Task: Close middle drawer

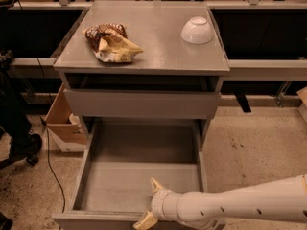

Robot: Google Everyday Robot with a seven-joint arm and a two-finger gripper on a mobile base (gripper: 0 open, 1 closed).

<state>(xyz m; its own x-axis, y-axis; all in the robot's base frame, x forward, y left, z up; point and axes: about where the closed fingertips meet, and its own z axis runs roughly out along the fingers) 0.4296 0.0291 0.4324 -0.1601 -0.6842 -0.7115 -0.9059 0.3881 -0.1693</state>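
A grey cabinet (144, 37) stands in the middle of the camera view. Under its top is a dark slot, then a grey drawer front (141, 104) that is nearly flush. Below it a drawer (141, 176) is pulled far out and is empty inside. My gripper (148, 203) comes in from the lower right on a white arm (240, 205). It sits at the front panel (96, 220) of the pulled-out drawer, right of its middle. One tan fingertip (154, 184) is over the drawer's inside and the other is at the front edge. The fingers are spread apart and hold nothing.
A crumpled chip bag (111, 43) and an upturned white bowl (197, 30) lie on the cabinet top. A cardboard box (62, 121) stands on the floor to the left, with a cable (50, 162) and dark objects nearby. Dark shelving runs behind.
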